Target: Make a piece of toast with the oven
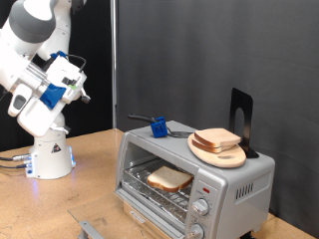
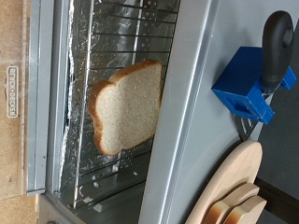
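Setting: black curtain behind a wooden table (image 1: pixel 95 159); the white arm stands on its base at the exterior view's left.
Oven: the silver oven (image 1: pixel 244 179) sits on the table at the exterior view's lower right, door (image 1: pixel 150 211) dropped open, two knobs (image 1: pixel 202 208) and a red light on its front panel.
Toast: the piece of toast (image 1: pixel 169 178) lies flat on the wire rack (image 2: pixel 126 56) inside the oven, well apart from the gripper.
Toast direction: in the exterior view its longer side seems to run across the oven's opening; which end is the rounded top is hard to read there. The wrist view shows the rounded end clearly.
On top of oven: a round wooden board (image 1: pixel 219 152) carries a stack of bread slices (image 1: pixel 216 139); a blue-and-black tool (image 1: pixel 157 124) lies beside it, and a black stand (image 1: pixel 241 115) rises behind.
Gripper: the gripper (image 1: pixel 78 78) hangs high at the exterior view's left, far above the table, nothing between its fingers that I can see; the fingers are apart.
Clearer in wrist view: crinkled foil lining (image 2: pixel 70 140) under the rack.
Only in exterior view: the arm, the knobs, the whole stack.
Cut off: the wrist view shows no fingers, and clips the board and slices at its edge; the exterior view crops the door's front edge.
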Controlling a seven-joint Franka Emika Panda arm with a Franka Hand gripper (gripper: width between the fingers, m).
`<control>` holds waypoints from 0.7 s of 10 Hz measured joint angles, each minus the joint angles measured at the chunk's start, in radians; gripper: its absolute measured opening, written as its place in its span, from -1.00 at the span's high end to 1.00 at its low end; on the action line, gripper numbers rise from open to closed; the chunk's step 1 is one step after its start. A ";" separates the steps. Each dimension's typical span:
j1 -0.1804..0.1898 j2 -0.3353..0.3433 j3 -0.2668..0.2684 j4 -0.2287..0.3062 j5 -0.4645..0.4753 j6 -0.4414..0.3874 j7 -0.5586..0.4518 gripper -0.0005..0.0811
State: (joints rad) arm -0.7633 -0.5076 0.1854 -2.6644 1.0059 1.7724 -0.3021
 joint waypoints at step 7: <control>-0.010 0.156 0.000 0.002 0.056 0.069 0.136 -0.68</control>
State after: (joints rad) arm -0.7729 -0.3517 0.1851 -2.6627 1.0614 1.8413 -0.1658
